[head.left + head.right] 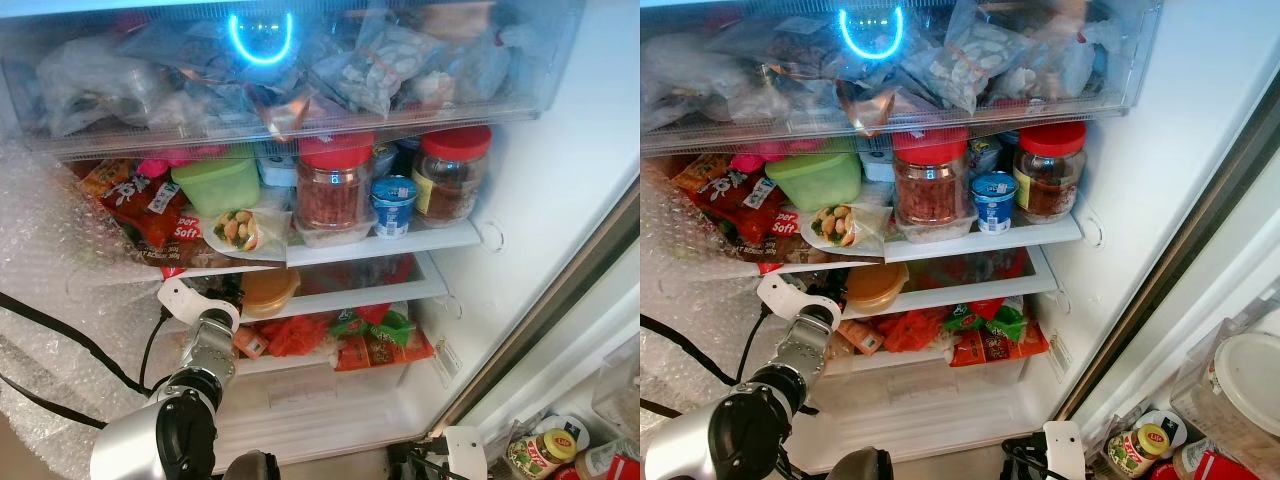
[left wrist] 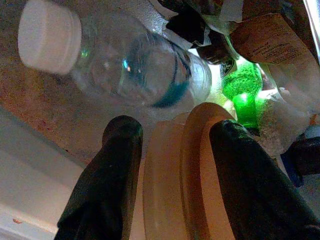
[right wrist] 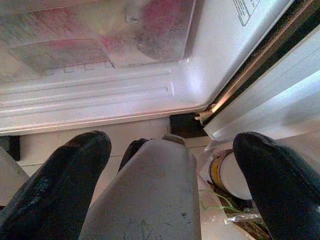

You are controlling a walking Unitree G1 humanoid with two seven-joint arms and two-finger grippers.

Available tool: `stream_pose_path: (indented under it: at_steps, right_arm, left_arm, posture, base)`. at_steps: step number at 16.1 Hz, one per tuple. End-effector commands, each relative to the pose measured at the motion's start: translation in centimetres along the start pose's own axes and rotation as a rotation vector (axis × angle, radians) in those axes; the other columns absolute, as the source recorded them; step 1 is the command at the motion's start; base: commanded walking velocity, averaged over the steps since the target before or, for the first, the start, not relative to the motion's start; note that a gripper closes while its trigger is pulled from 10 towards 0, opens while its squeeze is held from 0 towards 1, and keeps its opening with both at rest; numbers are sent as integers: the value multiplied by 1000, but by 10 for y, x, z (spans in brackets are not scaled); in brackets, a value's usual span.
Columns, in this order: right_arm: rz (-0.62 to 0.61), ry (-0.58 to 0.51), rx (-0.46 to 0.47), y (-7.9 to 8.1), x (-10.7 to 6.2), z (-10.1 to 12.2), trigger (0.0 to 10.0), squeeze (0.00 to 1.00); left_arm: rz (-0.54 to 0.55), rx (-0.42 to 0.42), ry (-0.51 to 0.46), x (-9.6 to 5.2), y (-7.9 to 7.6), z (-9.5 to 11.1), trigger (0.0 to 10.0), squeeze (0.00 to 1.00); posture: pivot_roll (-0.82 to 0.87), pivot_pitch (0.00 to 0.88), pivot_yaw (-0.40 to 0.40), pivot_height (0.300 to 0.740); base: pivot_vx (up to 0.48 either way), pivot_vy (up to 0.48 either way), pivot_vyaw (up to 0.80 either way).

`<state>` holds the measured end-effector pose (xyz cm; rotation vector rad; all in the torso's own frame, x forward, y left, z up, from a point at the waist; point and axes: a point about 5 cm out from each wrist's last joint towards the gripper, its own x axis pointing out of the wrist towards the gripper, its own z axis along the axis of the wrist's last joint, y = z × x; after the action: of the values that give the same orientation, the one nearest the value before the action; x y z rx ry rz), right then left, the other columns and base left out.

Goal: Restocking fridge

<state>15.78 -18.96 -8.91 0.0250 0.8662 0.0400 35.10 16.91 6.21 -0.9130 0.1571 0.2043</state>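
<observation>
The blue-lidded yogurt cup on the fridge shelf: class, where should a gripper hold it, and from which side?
Grip the yogurt cup across its side walls, coming straight in from the open fridge front. It stands upright at the shelf edge, red-lidded jars flank it, and the drawer above likely blocks a top approach.

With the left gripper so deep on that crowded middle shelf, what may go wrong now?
1. The left gripper straddles the orange container, with a clear bottle lying close behind; pushing further may roll it.
2. The snack bag overhangs the shelf above the arm; lifting may knock it out.
</observation>
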Motion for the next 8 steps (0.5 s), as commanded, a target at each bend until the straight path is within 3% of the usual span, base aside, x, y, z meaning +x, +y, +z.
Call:
stream_pose_path:
  at_steps: [1, 4, 5, 6, 8]
  right_arm:
    - [10, 61, 8, 5, -4, -16, 10000, 0]
    - [15, 53, 10, 8, -1, -11, 10000, 0]
    - [17, 51, 10, 8, -1, -11, 10000, 0]
    - [17, 49, 11, 9, 0, -9, 10000, 0]
    - [23, 42, 9, 11, 1, -6, 10000, 0]
  left_arm:
    - [-65, 36, -42, 4, -9, 12, 10000, 1000]
    - [-87, 54, -30, 0, -4, 7, 10000, 1000]
    - [-96, 64, -24, -2, 0, 5, 10000, 745]
    - [-101, 71, -22, -4, 4, 4, 10000, 0]
    - [-125, 94, -18, -10, 12, -1, 10000, 0]
  posture:
    - [-93, 0, 16, 649]
    - [-76, 0, 20, 649]
    - [-70, 0, 21, 649]
    - [-62, 0, 20, 649]
    - [-53, 0, 19, 649]
  base:
    - [0, 0, 0]
    - [0, 0, 0]
    - [0, 0, 0]
    - [0, 0, 0]
    - [0, 0, 0]
